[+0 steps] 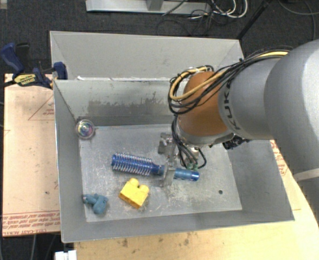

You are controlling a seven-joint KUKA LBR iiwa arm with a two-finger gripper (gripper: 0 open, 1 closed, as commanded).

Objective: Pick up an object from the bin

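The claw (166, 166) is spread apart, astride the blue bristled brush (132, 164) mid-bin — a yellow block (134, 193) lies nearby.

Yellow block (134, 193), shiny ball (85, 128)

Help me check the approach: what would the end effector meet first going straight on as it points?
Probably the blue brush, at its handle end right under the end effector; height above it is unclear.
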